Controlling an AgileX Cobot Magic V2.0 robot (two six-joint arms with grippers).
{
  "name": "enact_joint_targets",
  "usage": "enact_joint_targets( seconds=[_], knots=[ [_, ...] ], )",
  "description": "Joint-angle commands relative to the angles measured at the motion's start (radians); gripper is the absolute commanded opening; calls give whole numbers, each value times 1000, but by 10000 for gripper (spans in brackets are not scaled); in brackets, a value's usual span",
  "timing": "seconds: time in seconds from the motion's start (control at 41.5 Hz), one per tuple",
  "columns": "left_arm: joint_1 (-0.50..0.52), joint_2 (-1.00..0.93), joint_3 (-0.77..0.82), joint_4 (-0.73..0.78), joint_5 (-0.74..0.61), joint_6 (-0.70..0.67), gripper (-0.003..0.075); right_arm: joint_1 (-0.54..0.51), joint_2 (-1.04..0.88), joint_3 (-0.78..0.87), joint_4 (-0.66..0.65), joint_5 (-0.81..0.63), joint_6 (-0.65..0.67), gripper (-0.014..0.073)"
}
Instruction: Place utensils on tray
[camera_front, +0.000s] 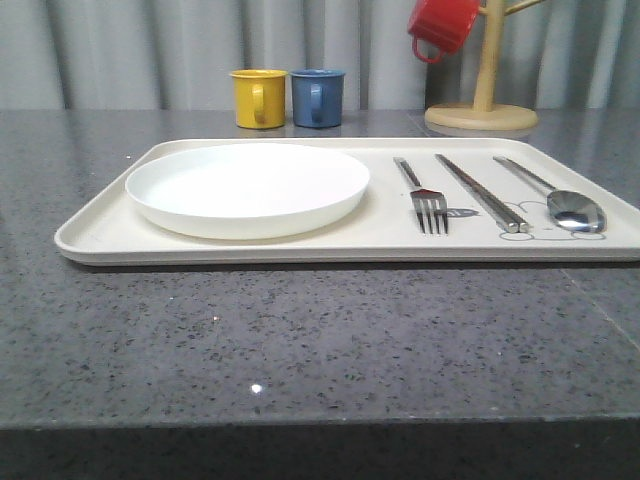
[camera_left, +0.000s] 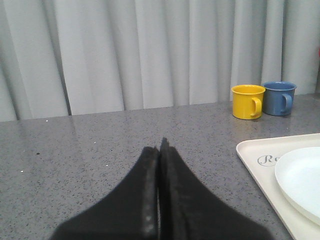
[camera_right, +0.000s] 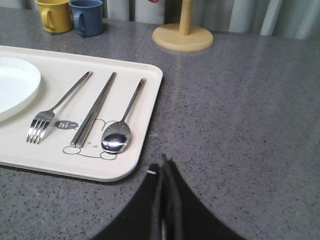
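Left pincer (camera_left: 159, 150): fingers pressed together, holding nothing, hovering over bare grey speckled worktop (camera_left: 100, 145). Right pincer (camera_right: 162, 167): likewise closed tight and empty, sitting over the worktop just off the near right corner of the large flat cream rectangular tray (camera_right: 145, 145). Neither touches a utensil or the tray.

From the right pincer outward: the silver spoon (camera_right: 117, 137) is nearest, bowl toward the pincer, handle pointing away. Beyond it to the left lies the pair of straight metal chopsticks (camera_right: 95, 110), then the silver metal fork (camera_right: 55, 107), tines near, handle far. The three lie roughly parallel, apart from each other, across the line-drawn bunny. Further left is the shallow round white plate (camera_right: 12, 90).

From the left pincer: the tray's corner with script lettering lies ahead and to its right, with the plate on it.

Judgement: the layout reads as a finished place setting, plate on one half, cutlery in a row on the other, all inside the low rim. Both pincers closed and clear of the tray fits a parked pose; the task looks complete, nothing left on the worktop to pick.

Far side, past the tray: yellow mug (camera_front: 258, 97) and blue mug (camera_front: 318, 96) side by side, a wooden mug tree (camera_front: 484, 100) carrying a red mug (camera_front: 440, 25). Not part of the job.
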Motion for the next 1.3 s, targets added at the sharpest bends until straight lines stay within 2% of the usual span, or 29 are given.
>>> enact_joint_targets(
  seconds=[0.0, 1.109, 1.278],
  knots=[
    [1, 6, -26, -8, -82, -3, -19, -1, -34, -15, -16, -113, -8, -68],
    [1, -14, -2, 4, -84, -3, -19, -1, -39, -15, -11, -96, -8, -68],
    [1, -136, 75, 8, 15, -3, -19, -1, -39, -15, -11, -96, -8, -68]
  ],
)
